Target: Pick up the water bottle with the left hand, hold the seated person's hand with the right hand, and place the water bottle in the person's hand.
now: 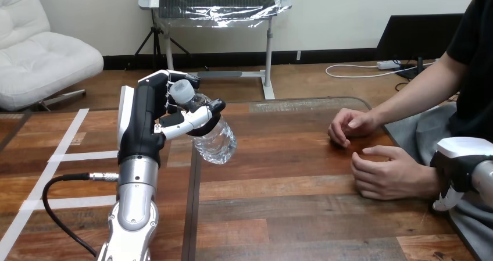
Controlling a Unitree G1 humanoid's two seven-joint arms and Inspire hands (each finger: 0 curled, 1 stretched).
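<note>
My left hand [152, 113] is raised over the table's left part, shut on a clear water bottle [216, 142] with a white cap. The bottle is tilted, cap toward the far left and base toward the right. The person sits at the right with two loosely curled hands on the table: the farther hand [349, 127] and the nearer hand [385, 174]. My right hand [456, 165] comes in at the right edge, right beside the wrist of the nearer hand. Whether it touches that wrist is hidden.
The wooden table [290, 214] stretches from its left edge [192, 203] to the person at the right. White tape lines [75, 156] mark the left part of the table.
</note>
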